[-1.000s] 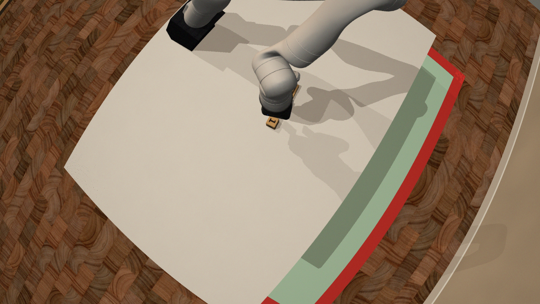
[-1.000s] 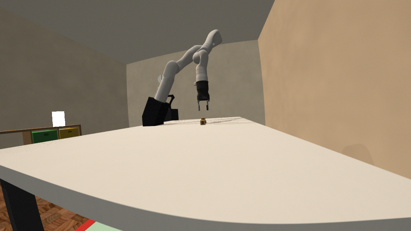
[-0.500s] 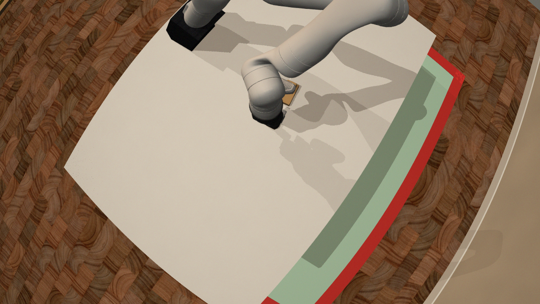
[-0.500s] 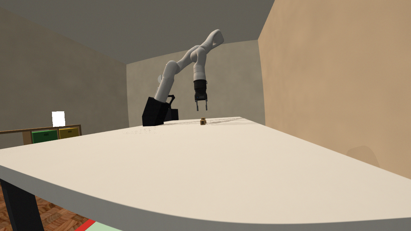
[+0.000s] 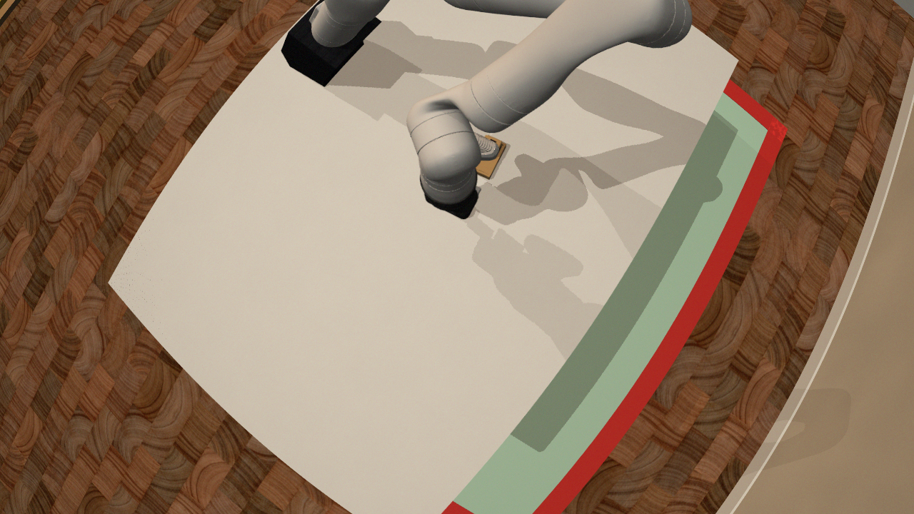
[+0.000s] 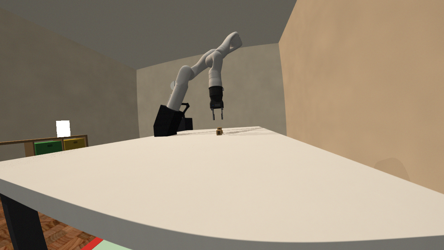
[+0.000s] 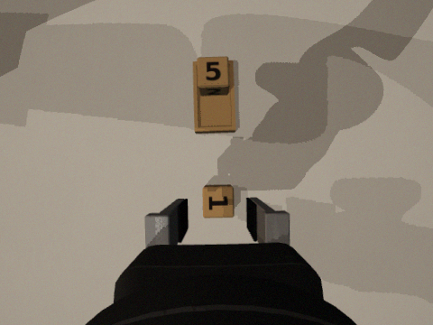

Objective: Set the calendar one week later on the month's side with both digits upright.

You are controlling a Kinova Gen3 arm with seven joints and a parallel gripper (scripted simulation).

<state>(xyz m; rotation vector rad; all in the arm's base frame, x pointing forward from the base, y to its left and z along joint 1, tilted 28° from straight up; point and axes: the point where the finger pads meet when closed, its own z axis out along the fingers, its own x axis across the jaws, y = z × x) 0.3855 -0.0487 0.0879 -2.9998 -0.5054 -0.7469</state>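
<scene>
The gripper [image 5: 461,215] [image 6: 217,118] [image 7: 216,213], fingers wide apart, hangs above the loose cube [image 6: 219,132] [image 7: 217,201], which lies between and beyond its fingertips.

Pincer [image 5: 455,208] [image 6: 217,118] [image 7: 216,213] shifted and turned; loose cube [image 6: 219,132] [image 7: 218,201], visible earlier from top, now hidden there.
</scene>
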